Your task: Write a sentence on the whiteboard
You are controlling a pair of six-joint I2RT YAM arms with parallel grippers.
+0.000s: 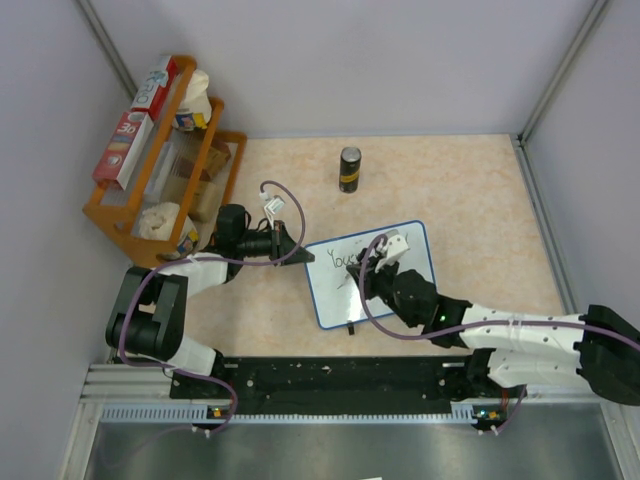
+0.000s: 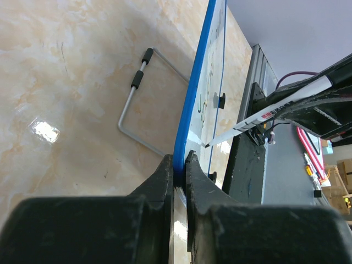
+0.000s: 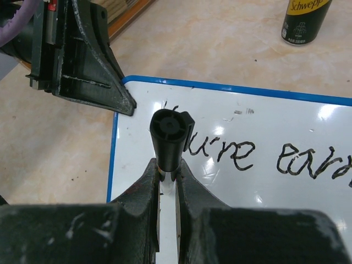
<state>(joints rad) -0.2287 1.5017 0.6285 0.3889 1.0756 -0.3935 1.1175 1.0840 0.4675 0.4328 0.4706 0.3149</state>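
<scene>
The whiteboard [image 1: 335,305] lies near the table's middle, blue-rimmed, and also shows in the right wrist view [image 3: 275,115]. The sentence [image 3: 242,154] reads about "You're ear" in dark marker on one line; in the top view [image 1: 347,262] it is small. My left gripper [image 2: 180,162] is shut on the board's blue rim [image 2: 198,82] at its left corner [image 1: 300,255]. My right gripper [image 3: 168,168] is shut on a white marker with a black cap [image 3: 170,132], held upright over the board's left part [image 1: 378,265]. The marker tip [image 2: 208,145] touches or nearly touches the board.
A black drink can [image 1: 349,168] stands behind the board. A wooden rack [image 1: 165,160] with boxes and bags stands at the far left. A bent metal wire stand [image 2: 135,104] lies on the table beneath the board. Grey walls enclose the table.
</scene>
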